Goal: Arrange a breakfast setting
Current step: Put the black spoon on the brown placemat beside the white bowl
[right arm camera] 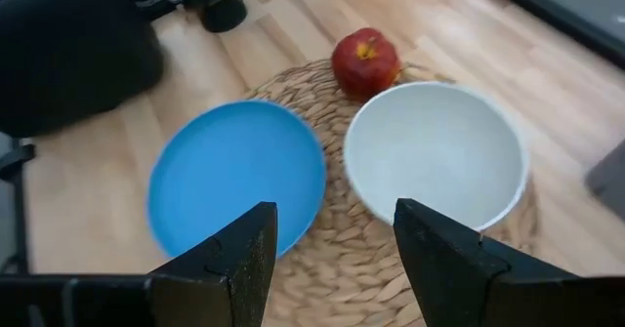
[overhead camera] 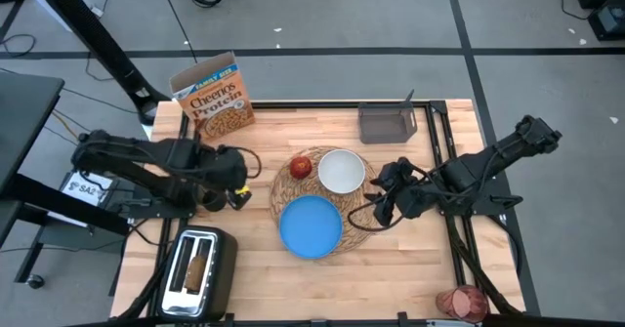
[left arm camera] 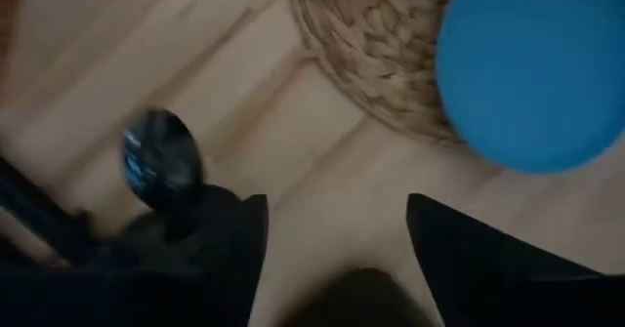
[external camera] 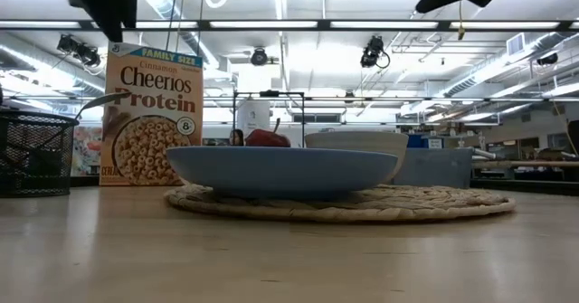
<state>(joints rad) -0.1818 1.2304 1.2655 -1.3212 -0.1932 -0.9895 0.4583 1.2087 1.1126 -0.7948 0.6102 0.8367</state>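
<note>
High: placemat mid-desk; on it blue plate at 6 o'clock, white bowl at 1, apple at 11. Cheerios box stands at 10, toaster at 8. Left wrist: left end effector spread, empty, beside the mat. Right wrist: right end effector spread, empty, over the mat's edge.

We see a round woven placemat near the middle of the table, carrying a blue plate on its front part, a small white bowl toward the back and a red apple just beside the bowl. An orange Cheerios box stands upright at the back left corner. A toast slice sits in the toaster at the front left edge. A pink glass lies at the front right corner.
</note>
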